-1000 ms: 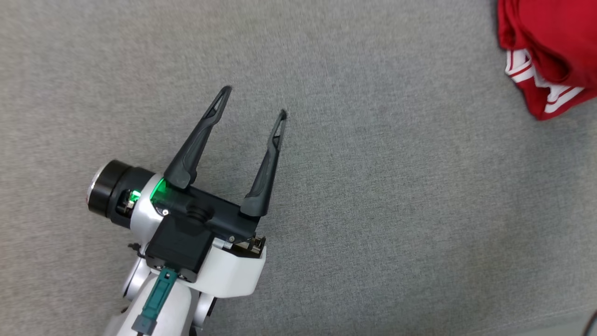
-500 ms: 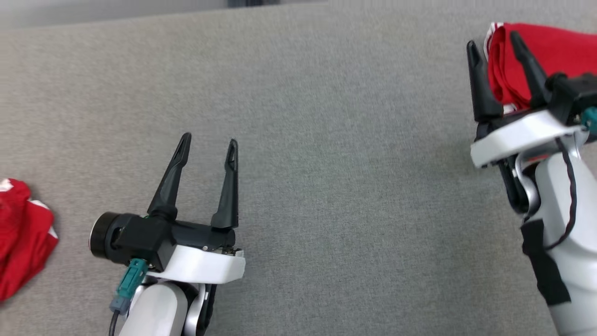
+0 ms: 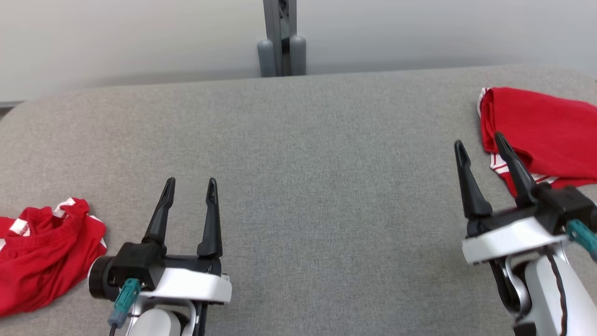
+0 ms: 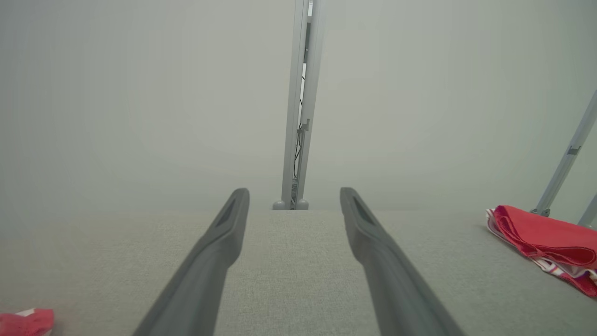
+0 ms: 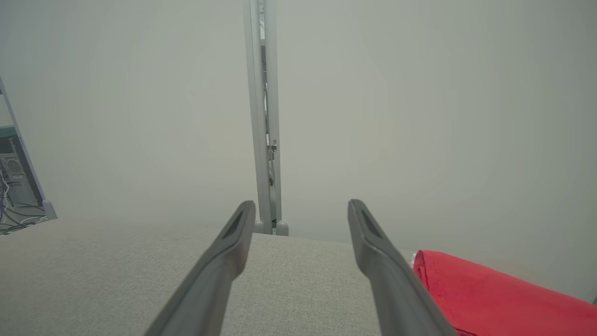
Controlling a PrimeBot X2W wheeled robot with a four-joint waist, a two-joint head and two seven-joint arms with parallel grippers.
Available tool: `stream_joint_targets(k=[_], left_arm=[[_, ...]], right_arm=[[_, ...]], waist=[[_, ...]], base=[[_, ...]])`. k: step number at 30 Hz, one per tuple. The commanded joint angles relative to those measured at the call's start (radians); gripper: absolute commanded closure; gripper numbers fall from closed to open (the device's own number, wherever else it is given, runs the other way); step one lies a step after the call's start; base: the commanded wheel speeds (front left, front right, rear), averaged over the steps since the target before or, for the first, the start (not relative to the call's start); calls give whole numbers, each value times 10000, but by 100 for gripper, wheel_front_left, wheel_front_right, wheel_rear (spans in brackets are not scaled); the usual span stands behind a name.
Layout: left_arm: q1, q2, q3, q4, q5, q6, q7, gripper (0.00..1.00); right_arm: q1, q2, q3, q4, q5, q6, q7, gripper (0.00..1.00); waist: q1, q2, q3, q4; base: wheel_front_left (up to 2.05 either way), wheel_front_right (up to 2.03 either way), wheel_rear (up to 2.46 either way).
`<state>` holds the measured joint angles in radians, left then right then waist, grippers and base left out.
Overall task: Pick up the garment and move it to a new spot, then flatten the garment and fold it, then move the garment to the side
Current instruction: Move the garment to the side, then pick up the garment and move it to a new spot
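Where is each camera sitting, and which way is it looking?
Head view: on the robot's head, looking down at the grey table; shows the left tool and right tool, both open.
Left wrist view: on the left wrist, looking along the left tool's fingers across the table toward the wall.
Right wrist view: on the right wrist, looking along the right tool's fingers the same way.
Shared: both wrist views see the grey post and the right-hand red garment.

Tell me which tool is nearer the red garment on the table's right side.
Right. The right tool sits at the left edge of that garment; the left tool is far across the table to its left.
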<state>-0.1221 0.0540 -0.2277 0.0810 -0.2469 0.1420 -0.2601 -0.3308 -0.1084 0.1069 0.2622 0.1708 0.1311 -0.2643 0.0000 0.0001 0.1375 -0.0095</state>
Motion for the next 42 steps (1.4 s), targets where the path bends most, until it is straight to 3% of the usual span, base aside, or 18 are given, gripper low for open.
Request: stream_joint_targets(k=[1,7,15,35,42], left_arm=[[254,23,174,-69,177,36,-54,0],[925,-4,505,-220,463,-43,-58,0],[1760,-13,822,-371,780,-269,-50,0],[2101,-14,965,-392,925,-326,-50,0],[2155,-12,927,-379,962,-340,-50,0]], right_arm=[[614,64,-266,-369,-239,-5,-5,0],[1954,389,-878,-1247,-482,-5,-7,0],[3001,535,-874,-1705,-619,-5,-7,0],[3411,563,-937,-1617,-325,-5,-7,0],[3510,560,-724,-1650,-314,-5,-7,0]], waist=[[0,-1,-357,102],[0,-1,-834,138],[0,-1,-1279,86],[0,-1,-1445,199],[0,-1,-1505,647]], base=[[0,0,0],[0,0,0],[0,0,0],[0,0,0],[0,0,0]])
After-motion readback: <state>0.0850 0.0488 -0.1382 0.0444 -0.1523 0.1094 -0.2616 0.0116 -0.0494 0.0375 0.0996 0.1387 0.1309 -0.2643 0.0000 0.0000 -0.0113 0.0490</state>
